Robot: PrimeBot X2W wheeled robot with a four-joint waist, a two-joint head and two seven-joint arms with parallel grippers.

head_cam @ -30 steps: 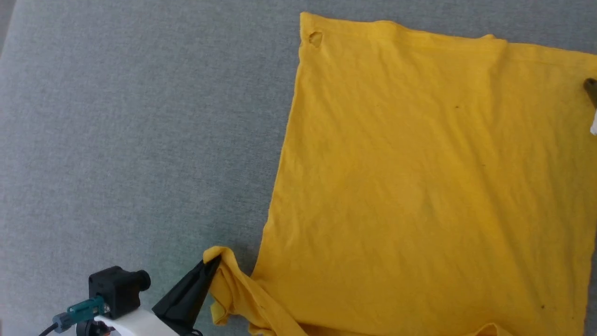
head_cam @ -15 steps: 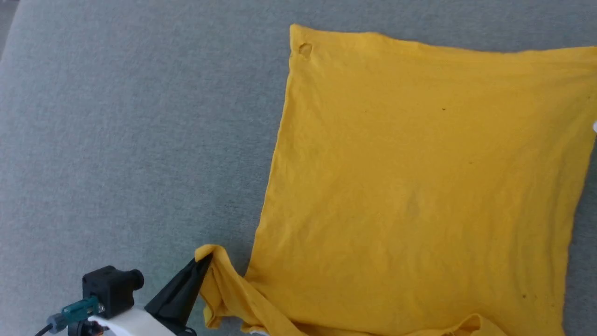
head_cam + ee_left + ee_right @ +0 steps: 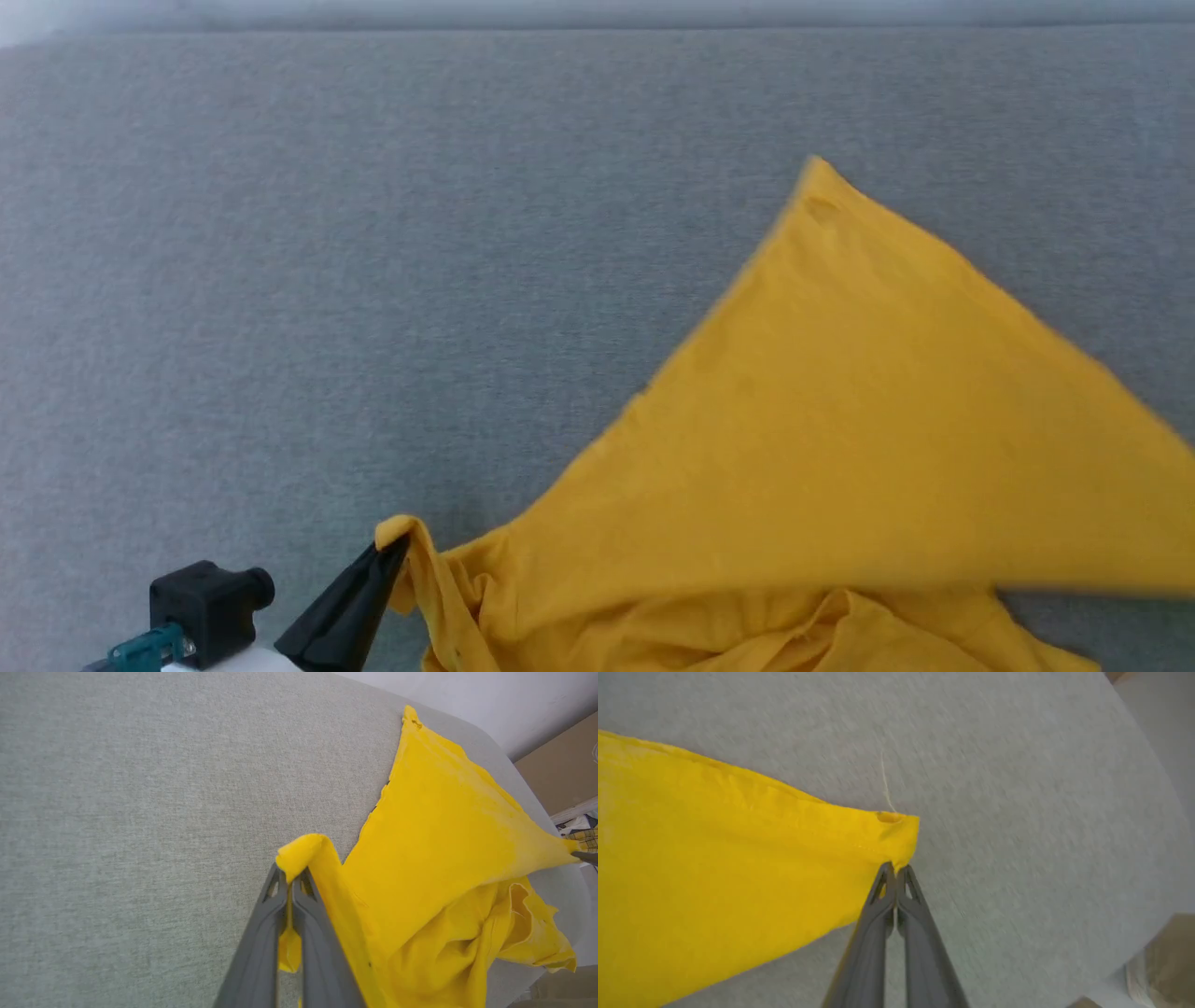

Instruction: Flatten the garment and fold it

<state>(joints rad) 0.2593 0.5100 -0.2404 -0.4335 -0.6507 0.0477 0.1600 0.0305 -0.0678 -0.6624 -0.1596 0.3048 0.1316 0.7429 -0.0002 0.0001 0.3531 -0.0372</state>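
The garment (image 3: 840,448) is bright yellow and shows its plain side, with no print visible. It lies on the grey cloth table (image 3: 327,280), one part raised into a taut triangle and the near part bunched. My left gripper (image 3: 390,551) sits at the lower left, shut on a folded sleeve corner (image 3: 303,849). In the right wrist view my right gripper (image 3: 895,868) is shut on a hemmed corner of the garment (image 3: 714,868), held above the table. That same dark tip (image 3: 586,857) shows at the right edge of the left wrist view, with the fabric (image 3: 444,835) stretched up to it.
The table's far edge (image 3: 597,23) runs along the top of the head view. Its rounded right edge (image 3: 1157,812) drops off to the floor. A brown cardboard surface (image 3: 560,774) and a white wall stand beyond the table.
My right gripper has shut on the garment's far right corner and lifted it, pulling the flat sheet into a raised triangle. The head camera has also shifted. The left gripper's hold is unchanged.
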